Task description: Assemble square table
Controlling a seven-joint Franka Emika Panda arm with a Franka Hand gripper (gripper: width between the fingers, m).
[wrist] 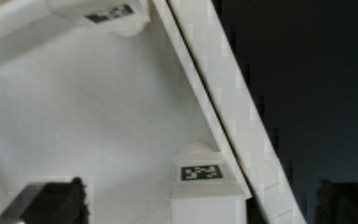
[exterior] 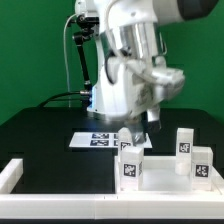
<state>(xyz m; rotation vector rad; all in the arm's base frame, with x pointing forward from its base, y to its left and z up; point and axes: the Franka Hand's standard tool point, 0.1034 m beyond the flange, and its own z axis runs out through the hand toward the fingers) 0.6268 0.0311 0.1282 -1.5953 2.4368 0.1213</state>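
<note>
the black table (exterior: 40, 130) fills the exterior view, with a green backdrop behind it. a long white bar (exterior: 60, 186) edges the work area along 6 o'clock, with a short arm of it turning up at 8 o'clock. the white robot arm (exterior: 130, 45) comes down from 12 o'clock and hides much of the middle.

the square slab (exterior: 165, 172) of the table to be built lies at 5 o'clock on the black surface, rimmed and recessed. the recess looks white in the wrist view, where the slab's rim (wrist: 208, 90) runs as a long pale strip with one tagged leg beside it; a second tagged leg sits at the top left, partly cut off.

the marker board (exterior: 100, 139) lies flat near the centre, its right end hidden by the arm and a leg.

four legs can be counted: one (exterior: 131, 163) just under the fingers at the slab's near corner, one just behind it, one (exterior: 184, 141) standing behind the slab at 4 o'clock, one (exterior: 203, 163) at the frame edge at 4 o'clock.

the fingers (exterior: 139, 131) hang above the first leg; in the wrist view both dark tips (wrist: 51, 197) stand wide apart, straddling the rim, gripping nothing.
</note>
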